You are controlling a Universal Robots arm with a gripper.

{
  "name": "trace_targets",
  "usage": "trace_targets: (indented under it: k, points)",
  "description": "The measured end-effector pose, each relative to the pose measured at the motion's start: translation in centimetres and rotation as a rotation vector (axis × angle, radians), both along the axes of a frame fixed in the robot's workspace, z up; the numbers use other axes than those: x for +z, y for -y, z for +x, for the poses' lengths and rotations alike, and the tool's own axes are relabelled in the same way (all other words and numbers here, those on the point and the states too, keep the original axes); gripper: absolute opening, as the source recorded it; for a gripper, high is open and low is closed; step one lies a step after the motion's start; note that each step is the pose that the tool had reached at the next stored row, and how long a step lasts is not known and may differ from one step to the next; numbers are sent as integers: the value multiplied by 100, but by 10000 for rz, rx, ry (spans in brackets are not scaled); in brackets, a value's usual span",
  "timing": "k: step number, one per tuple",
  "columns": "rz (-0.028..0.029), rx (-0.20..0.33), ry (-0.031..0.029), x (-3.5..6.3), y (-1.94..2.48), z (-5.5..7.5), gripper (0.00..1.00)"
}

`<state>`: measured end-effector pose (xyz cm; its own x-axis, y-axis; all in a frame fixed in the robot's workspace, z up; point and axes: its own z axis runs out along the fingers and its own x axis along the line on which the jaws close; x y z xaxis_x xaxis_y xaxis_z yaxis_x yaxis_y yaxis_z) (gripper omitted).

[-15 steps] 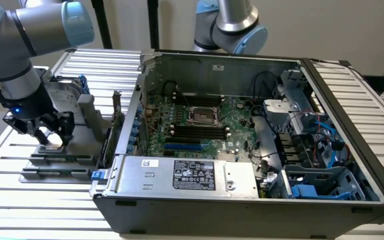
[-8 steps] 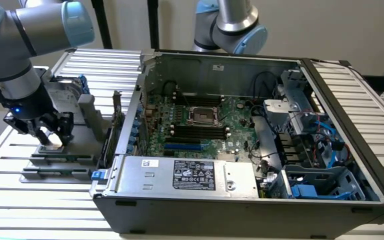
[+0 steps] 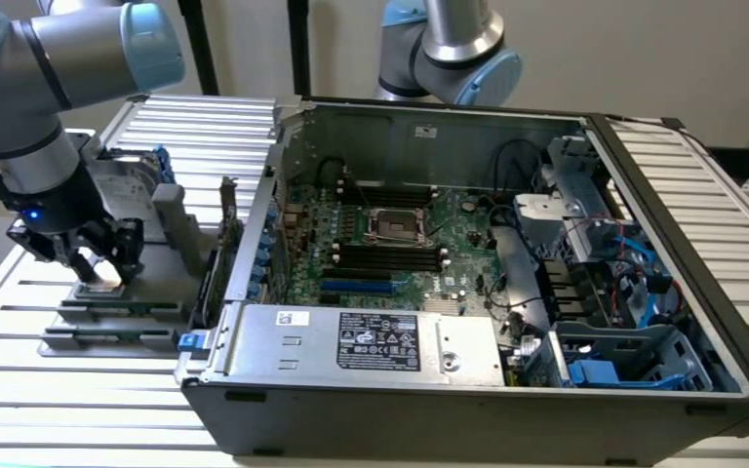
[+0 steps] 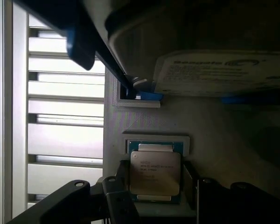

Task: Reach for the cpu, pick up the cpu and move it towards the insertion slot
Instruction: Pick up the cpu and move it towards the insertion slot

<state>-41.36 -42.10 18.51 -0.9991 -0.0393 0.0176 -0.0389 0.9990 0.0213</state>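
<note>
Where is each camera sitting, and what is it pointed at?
Exterior view: off the arm, high up, looking down on the open computer case and slatted table; arm and gripper at the exterior view's left.
Wrist view: on the wrist, looking past the gripper at the chip.
Both show the gripper and the hard drive.

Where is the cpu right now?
The cpu lies on the grey fixture at the exterior view's left, outside the computer case, directly under the gripper, near the hard drive.
</note>
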Motion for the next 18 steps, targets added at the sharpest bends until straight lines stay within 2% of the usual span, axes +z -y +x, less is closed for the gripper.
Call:
trace_targets:
  k: [3,7,18]
  points:
    - [4,0,-10,10,0,1,55]
    - [0,-1,-54,93,0,0,55]
    - [0,1,-163,542,6,17,55]
